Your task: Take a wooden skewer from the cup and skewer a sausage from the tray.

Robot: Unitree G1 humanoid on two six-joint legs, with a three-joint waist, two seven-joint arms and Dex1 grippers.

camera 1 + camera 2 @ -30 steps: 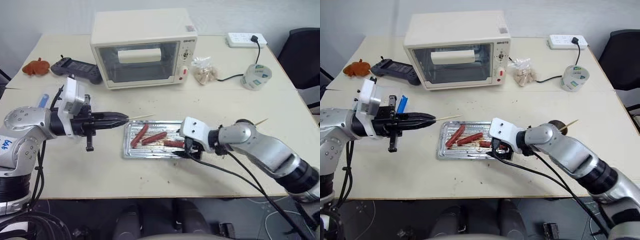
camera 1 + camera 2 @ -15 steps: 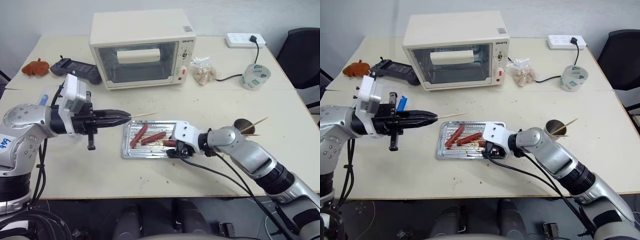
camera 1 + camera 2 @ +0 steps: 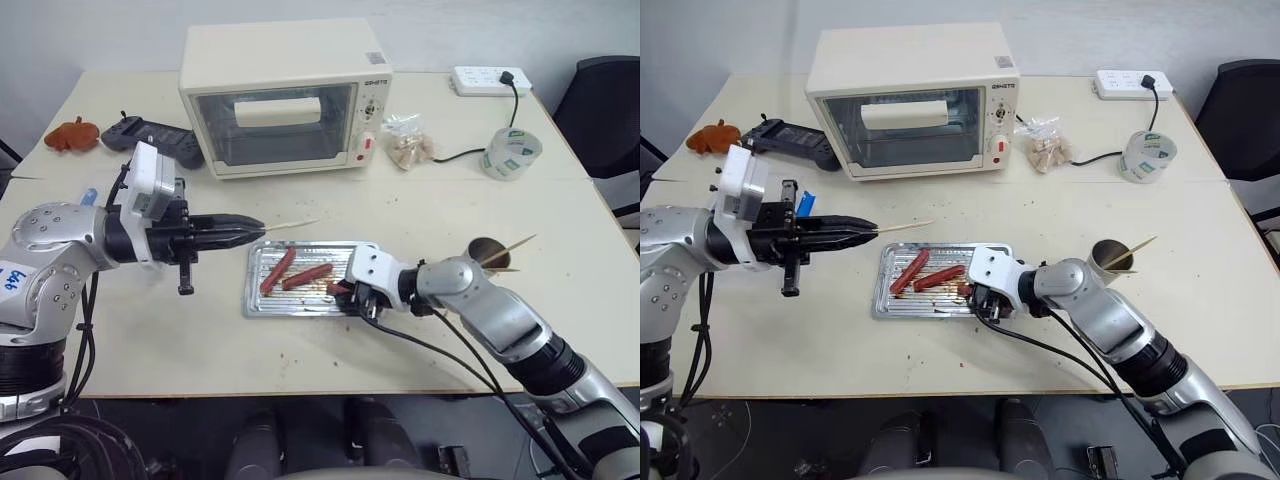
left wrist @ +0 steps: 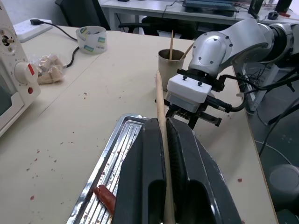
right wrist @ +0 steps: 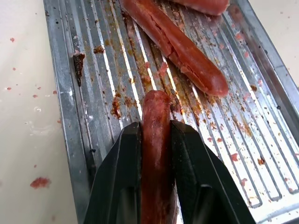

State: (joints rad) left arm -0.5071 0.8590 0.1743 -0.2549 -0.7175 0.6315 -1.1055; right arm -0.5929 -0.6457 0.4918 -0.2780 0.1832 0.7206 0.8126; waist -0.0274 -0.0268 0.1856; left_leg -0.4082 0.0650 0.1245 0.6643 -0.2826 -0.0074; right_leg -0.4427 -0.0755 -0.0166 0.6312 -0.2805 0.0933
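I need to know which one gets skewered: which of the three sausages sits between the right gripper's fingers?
The sausage at the tray's right end, nearest the right gripper, clamped between its fingers. The other two sausages lie free, further left.

left tool (image 3: 256, 223) grips skewer (image 3: 288, 226) | right tool (image 3: 345, 291) in tray (image 3: 258, 303)

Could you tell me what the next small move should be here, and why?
Probably lift the sausage a little off the tray. The right gripper has its fingers on both sides of it, while the left gripper holds the wooden skewer level, tip toward the tray. Raising it would likely let the two meet.
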